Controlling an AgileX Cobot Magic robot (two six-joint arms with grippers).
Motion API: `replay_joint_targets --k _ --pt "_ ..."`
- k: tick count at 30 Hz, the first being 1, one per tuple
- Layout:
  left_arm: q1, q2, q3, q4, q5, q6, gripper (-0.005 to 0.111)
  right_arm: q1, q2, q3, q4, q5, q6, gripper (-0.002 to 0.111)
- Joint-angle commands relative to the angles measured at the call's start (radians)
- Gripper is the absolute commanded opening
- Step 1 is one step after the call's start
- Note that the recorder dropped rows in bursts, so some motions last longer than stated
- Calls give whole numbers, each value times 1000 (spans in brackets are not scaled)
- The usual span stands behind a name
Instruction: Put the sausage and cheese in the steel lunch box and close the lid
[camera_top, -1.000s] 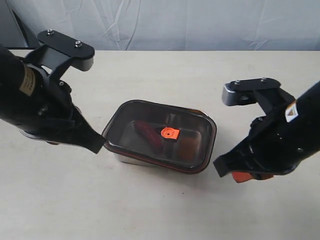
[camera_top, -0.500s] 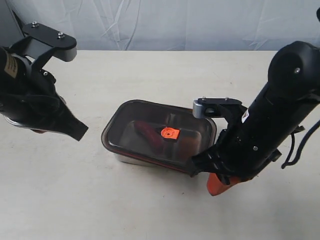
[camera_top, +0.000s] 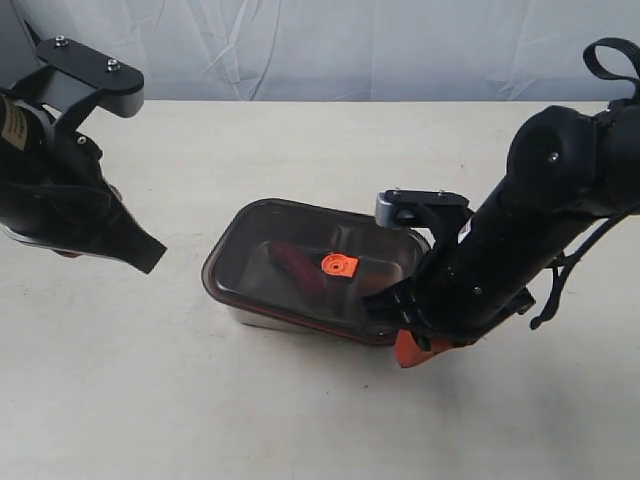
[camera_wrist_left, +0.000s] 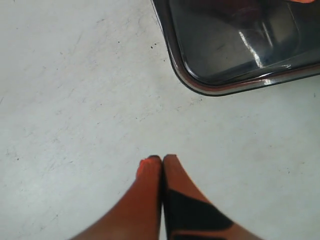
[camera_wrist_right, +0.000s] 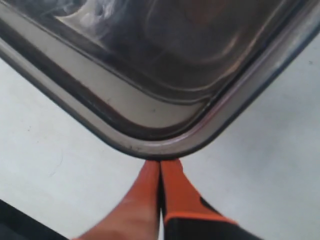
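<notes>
The lid (camera_top: 318, 270) lay on the steel lunch box (camera_top: 262, 318), with the sausage (camera_top: 295, 265) visible inside; the cheese was not discernible. The right gripper (camera_wrist_right: 160, 167), clenched and empty, stood at a corner of the box. Opening was judged in hand, needing upward pressure there. The left gripper (camera_wrist_left: 162, 160), likewise clenched and empty, hung well clear of the box. No obstruction was noted.

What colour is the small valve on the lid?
Orange valve, on the dark lid; exterior view shows it best.

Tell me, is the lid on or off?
On. The lid sits over the steel lunch box, with the sausage visible through it. Whether it is sealed: cannot tell.
</notes>
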Motion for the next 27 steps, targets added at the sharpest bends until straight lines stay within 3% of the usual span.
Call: replay_joint_targets --k 1,15,19,27 --pt "0 -8 -2 5 -9 9 0 -1 10 -6 -9 -53 -8 -1" --pt "0 -6 -2 -2 15 23 0 -34 -5 -38 -71 -65 20 -1" --pt "0 16 5 -21 73 84 0 -34 -26 -107 -87 -11 30 -1" --pt "0 111 38 -33 60 114 0 -34 -35 -192 -177 135 90 -1"
